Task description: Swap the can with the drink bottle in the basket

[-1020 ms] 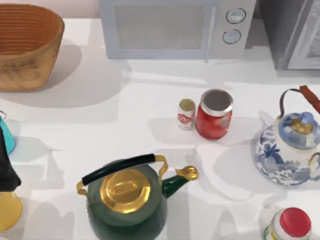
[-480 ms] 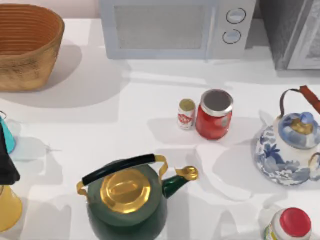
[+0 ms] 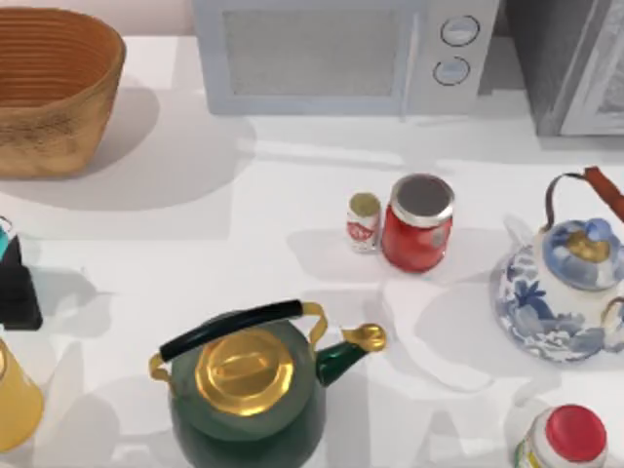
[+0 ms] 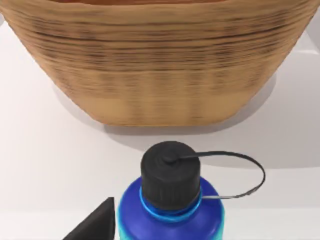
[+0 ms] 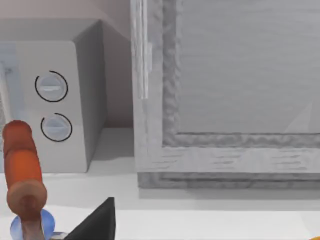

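The wicker basket (image 3: 54, 136) stands at the table's far left, and its wall (image 4: 160, 65) rises just beyond my left gripper. The drink bottle is a teal sliver (image 3: 4, 234) at the left edge; in the left wrist view it shows a blue body (image 4: 170, 217) with a teal ring and a black cap with a loop. My left gripper (image 3: 15, 285) hovers over it, open, with one dark finger (image 4: 95, 225) beside the bottle and not touching. The tiny can stands mid-table next to a red jar (image 3: 419, 222).
A green kettle (image 3: 249, 380) sits at the front centre and a yellow cylinder (image 3: 12, 405) at the front left. On the right are a blue-white teapot (image 3: 565, 283) and a red-capped bottle (image 3: 570, 439). A microwave (image 3: 331, 54) lines the back. My right gripper's finger (image 5: 97, 222) points at the grey cabinet.
My left arm has slid along the left edge toward the basket and now covers most of the teal bottle. More of the yellow cylinder is uncovered.
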You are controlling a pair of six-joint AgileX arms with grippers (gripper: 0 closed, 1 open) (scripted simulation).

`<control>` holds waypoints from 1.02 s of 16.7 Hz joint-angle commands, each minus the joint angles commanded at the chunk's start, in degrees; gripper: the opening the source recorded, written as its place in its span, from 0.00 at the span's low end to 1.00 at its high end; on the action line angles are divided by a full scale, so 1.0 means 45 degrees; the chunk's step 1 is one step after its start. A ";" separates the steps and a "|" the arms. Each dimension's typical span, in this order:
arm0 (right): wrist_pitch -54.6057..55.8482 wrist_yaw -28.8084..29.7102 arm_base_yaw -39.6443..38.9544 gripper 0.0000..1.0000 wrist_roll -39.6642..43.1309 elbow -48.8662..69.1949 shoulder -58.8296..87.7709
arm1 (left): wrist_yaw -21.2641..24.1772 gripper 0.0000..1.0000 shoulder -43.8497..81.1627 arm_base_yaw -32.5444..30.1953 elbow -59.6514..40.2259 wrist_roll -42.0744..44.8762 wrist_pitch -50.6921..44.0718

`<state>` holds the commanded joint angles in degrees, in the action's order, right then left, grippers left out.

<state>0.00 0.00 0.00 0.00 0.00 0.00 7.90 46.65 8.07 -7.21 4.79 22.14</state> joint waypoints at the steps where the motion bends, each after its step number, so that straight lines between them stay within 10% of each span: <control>1: 0.0000 0.0000 0.0000 1.00 0.0000 0.0000 0.0000 | 0.0165 1.00 0.0938 0.0174 -0.0154 0.0099 0.0467; 17: 0.0000 0.0000 0.0000 1.00 0.0000 0.0000 0.0000 | 0.1005 1.00 0.6821 0.1001 -0.0958 0.0599 0.3191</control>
<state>0.00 0.00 0.00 0.00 0.00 0.00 12.42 77.34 12.58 -11.52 7.49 36.49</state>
